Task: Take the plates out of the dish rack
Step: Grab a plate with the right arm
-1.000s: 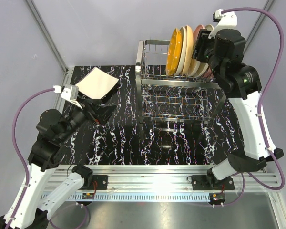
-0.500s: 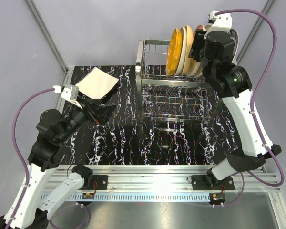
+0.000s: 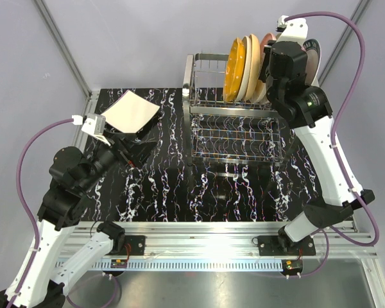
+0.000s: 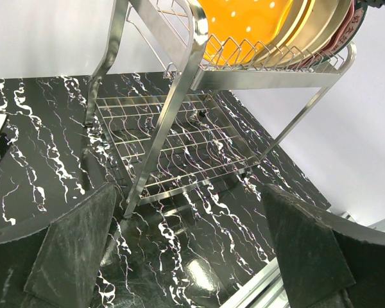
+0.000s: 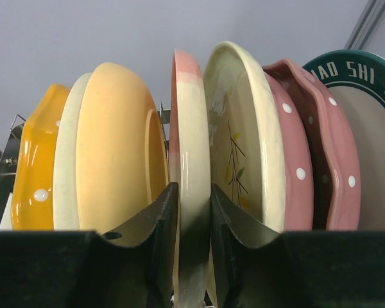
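Observation:
The chrome dish rack [image 3: 234,131] stands at the back right of the table, with several plates [image 3: 244,64] upright on its top tier. My right gripper [image 3: 270,63] is at the row's top; in the right wrist view it [image 5: 192,212] is shut on the rim of the pink-cream plate [image 5: 191,141]. This plate stands between a yellow-orange plate [image 5: 115,154] and a pale green twig plate [image 5: 240,128]. A white square plate [image 3: 132,111] lies at the back left. My left gripper [image 3: 136,151] is open and empty beside it, and it [image 4: 192,250] faces the rack [image 4: 179,96].
An orange dotted plate [image 5: 35,167] is at the row's left end. A pink dotted plate [image 5: 301,147] and a white plate with a dark green lettered rim [image 5: 366,122] are at its right. The rack's lower tier [image 3: 234,144] holds nothing. An aluminium rail [image 3: 199,231] edges the table's front.
My right arm has barely moved, keeping the gripper over the row of plates. The left arm and the white square plate have not moved.

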`<state>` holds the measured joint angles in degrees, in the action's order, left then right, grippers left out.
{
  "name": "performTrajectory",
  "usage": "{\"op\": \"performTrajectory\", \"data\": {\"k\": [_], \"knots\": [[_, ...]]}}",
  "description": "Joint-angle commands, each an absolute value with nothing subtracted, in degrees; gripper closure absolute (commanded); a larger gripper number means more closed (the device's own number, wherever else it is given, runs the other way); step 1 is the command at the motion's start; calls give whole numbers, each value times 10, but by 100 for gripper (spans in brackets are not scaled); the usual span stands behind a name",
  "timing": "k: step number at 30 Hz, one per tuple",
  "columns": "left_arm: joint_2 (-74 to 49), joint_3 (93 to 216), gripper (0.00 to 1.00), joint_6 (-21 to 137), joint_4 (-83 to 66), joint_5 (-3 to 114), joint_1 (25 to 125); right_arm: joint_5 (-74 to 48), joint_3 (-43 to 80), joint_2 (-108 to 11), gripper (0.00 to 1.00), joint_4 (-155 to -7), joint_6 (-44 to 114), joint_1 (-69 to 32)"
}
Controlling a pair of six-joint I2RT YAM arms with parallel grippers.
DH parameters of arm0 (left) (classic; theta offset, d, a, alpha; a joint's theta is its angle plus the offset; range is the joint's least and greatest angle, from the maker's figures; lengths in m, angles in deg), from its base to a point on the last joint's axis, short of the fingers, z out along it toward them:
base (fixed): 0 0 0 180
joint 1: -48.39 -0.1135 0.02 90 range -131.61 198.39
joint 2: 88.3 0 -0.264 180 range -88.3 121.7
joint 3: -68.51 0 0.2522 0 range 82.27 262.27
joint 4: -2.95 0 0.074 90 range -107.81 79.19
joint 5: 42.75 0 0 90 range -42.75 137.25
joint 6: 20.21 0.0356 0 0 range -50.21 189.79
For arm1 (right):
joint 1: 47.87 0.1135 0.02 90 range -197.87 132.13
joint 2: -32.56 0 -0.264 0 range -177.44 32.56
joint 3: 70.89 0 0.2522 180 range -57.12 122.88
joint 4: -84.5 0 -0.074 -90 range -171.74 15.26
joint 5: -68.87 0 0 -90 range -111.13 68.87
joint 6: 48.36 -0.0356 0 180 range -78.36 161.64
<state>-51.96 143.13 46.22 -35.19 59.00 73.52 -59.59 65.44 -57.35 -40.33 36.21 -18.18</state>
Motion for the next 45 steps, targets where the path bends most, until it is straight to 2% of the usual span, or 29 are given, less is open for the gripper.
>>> {"op": "performTrajectory", "data": {"k": [1, 2, 3, 6, 9, 10, 13, 45], "knots": [[-529, 1431, 1, 467, -334, 583, 738, -618, 668, -581, 69, -420, 350, -177], [-529, 1431, 1, 467, -334, 582, 738, -621, 670, -582, 70, -420, 350, -177], [-531, 1430, 1, 468, -335, 582, 738, -624, 671, -583, 76, -421, 353, -178], [-531, 1430, 1, 468, -336, 581, 738, -624, 672, -581, 81, -422, 350, -178], [-531, 1430, 1, 468, -335, 581, 738, -619, 679, -581, 89, -425, 350, -177], [-531, 1430, 1, 467, -336, 581, 738, -614, 686, -581, 96, -425, 349, -177], [-531, 1431, 1, 465, -335, 584, 738, -601, 708, -581, 100, -424, 340, -177], [-515, 1453, 1, 460, -339, 595, 738, -573, 754, -528, 100, -565, 376, -175]]}}
